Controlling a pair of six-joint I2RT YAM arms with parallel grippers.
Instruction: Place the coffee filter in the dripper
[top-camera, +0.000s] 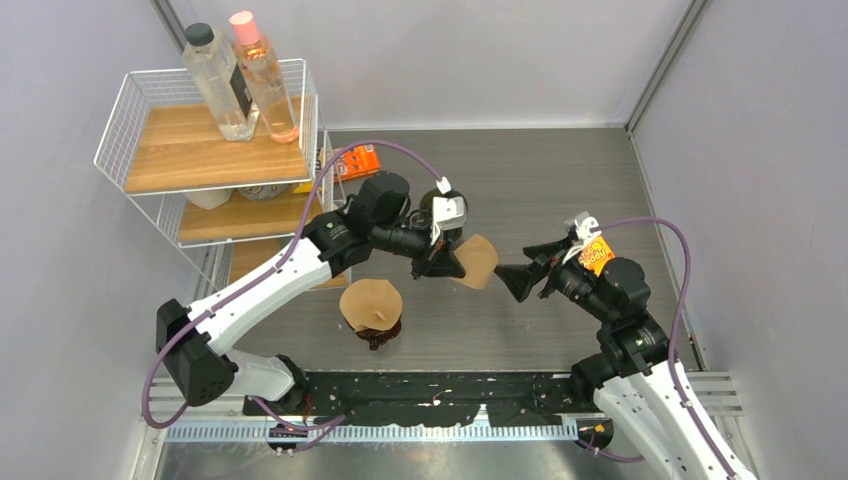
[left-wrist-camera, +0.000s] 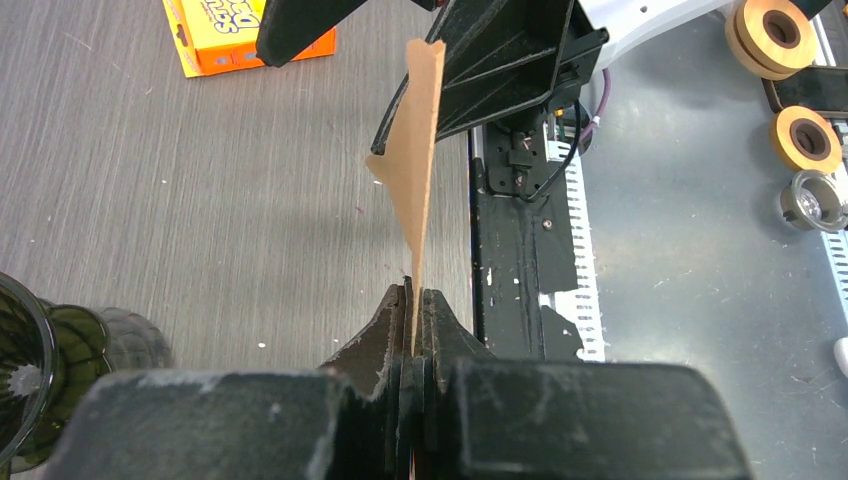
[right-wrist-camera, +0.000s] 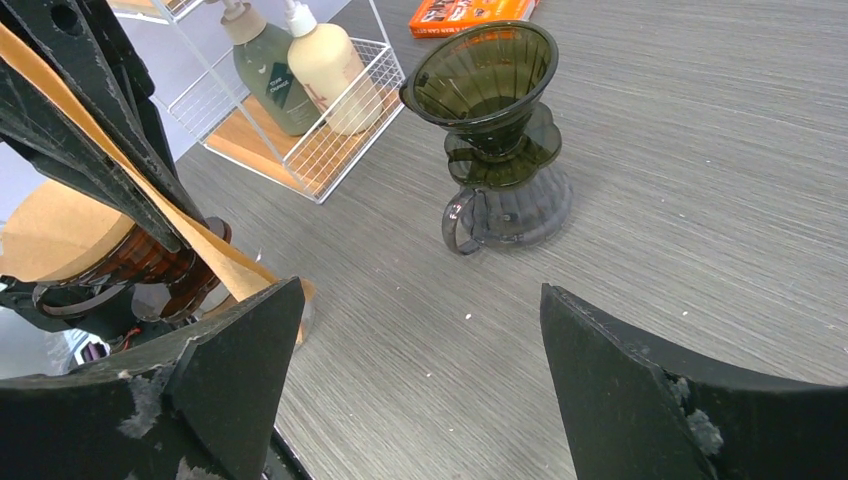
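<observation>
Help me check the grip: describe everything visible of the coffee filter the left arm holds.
The coffee filter is thin tan-brown paper, folded flat into a fan-like wedge. It is held above the table, its narrow end pinched in the shut jaws of the left gripper. Its wide end points toward the open right gripper; contact there is unclear.

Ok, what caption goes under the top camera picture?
Left claw pinches a brown coffee filter; right claw hangs open beside it.

top: overhead, far | wrists: close, opposed | shared: coffee filter (top-camera: 478, 262)
</observation>
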